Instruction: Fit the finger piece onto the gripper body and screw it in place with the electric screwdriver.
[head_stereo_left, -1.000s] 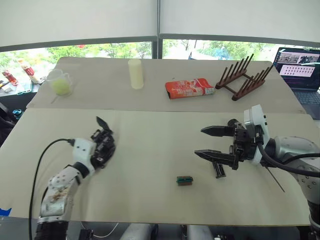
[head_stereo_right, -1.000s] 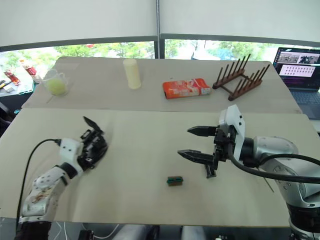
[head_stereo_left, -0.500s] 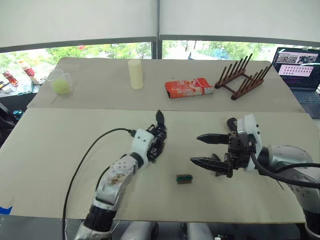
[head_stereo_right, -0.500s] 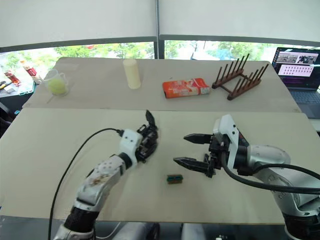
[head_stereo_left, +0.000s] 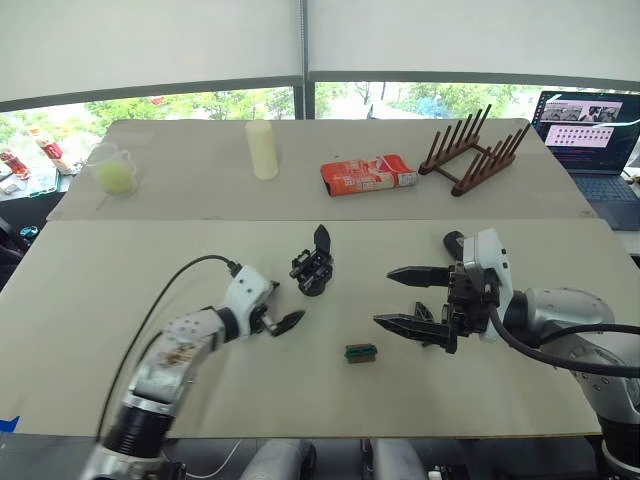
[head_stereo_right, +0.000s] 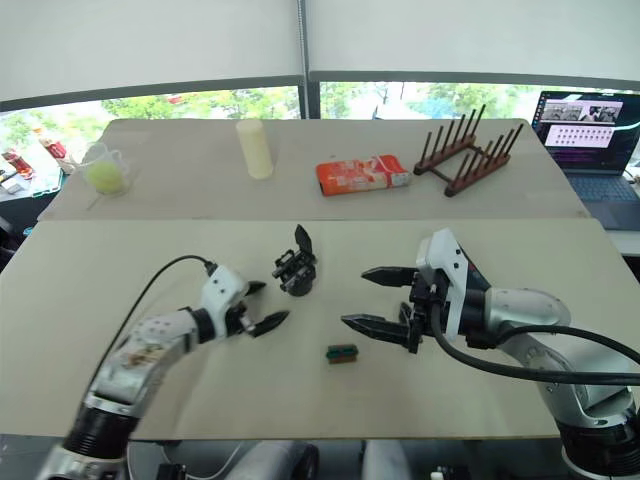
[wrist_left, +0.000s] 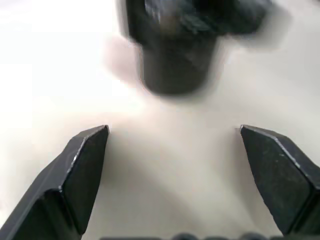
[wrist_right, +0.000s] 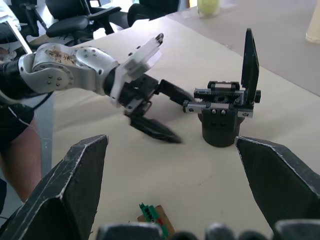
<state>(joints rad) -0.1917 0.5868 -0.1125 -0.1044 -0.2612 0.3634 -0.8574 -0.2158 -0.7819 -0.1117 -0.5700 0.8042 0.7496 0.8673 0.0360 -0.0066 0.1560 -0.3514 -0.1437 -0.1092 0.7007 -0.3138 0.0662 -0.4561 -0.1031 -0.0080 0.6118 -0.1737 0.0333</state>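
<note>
Gripper body (head_stereo_left: 314, 272) standing upright on the surface, one finger pointing up. Left hand (head_stereo_left: 279, 322) spread wide, empty, just beside its base; right hand (head_stereo_left: 407, 298) also wide, near. Likely rigid and bottom-heavy (grasp the ribbed middle, not the thin finger).

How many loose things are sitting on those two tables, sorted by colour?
Black: 3, the gripper body, finger piece, screwdriver
Green-and-brown: 1, small block
Pale yellow: 2, cylinder, cup
Red: 1, carton
Brown: 1, wooden rack
Total: 8
</note>
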